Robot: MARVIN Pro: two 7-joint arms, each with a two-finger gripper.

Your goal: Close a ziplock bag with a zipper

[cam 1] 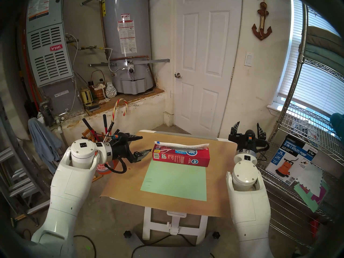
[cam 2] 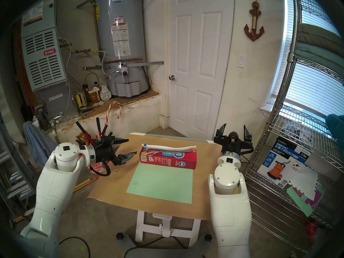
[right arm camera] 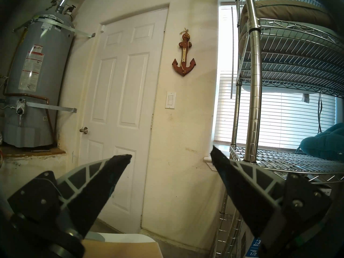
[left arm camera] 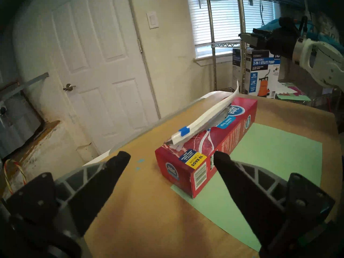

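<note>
The ziplock bag (cam 2: 168, 148) lies atop the red box (cam 2: 168, 157), both end effectors spread wide.

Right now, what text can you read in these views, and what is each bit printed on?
"bryant": furnace
"SUBMERSIBLE 2-IN-1 UTILITY PUMP", "1/4 HP": pump carton
"Total Home", "Freezer Bags", upside down in the head views: red box
"10 BAGS", "1 GALLON": red box end
"A.O. Smith": water heater
Heater warning labels, barcodes, box fine print: too small.

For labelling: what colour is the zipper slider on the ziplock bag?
Blue zipper slider, clearest in the left wrist view.
</note>
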